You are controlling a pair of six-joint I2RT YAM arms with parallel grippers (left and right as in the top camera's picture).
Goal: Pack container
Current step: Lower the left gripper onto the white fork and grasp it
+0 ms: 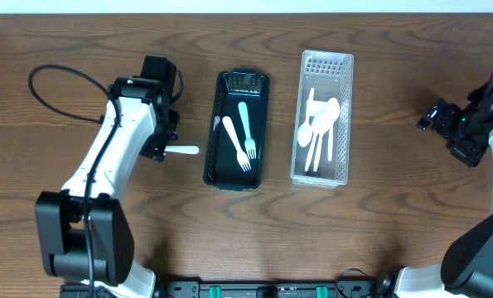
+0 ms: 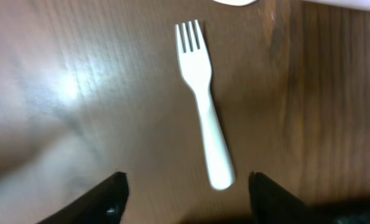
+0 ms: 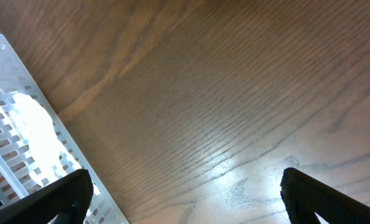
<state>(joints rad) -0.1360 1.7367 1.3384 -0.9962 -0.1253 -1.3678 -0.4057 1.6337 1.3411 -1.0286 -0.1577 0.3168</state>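
A white plastic fork (image 2: 203, 106) lies on the wood table, its handle end below my left gripper's (image 2: 186, 186) open fingers. From overhead only its handle (image 1: 184, 150) shows beside the left gripper (image 1: 157, 147). A dark green tray (image 1: 215, 124) holds a white fork (image 1: 234, 143) and a mint fork (image 1: 247, 130). A clear perforated tray (image 1: 344, 83) holds several white spoons (image 1: 319, 131); it also shows in the right wrist view (image 3: 23, 155). My right gripper (image 1: 445, 124) is open and empty at the far right, fingers (image 3: 185, 193) wide apart over bare wood.
A black cable (image 1: 51, 91) loops above the table left of the left arm. The two trays stand side by side in the middle, long sides parallel.
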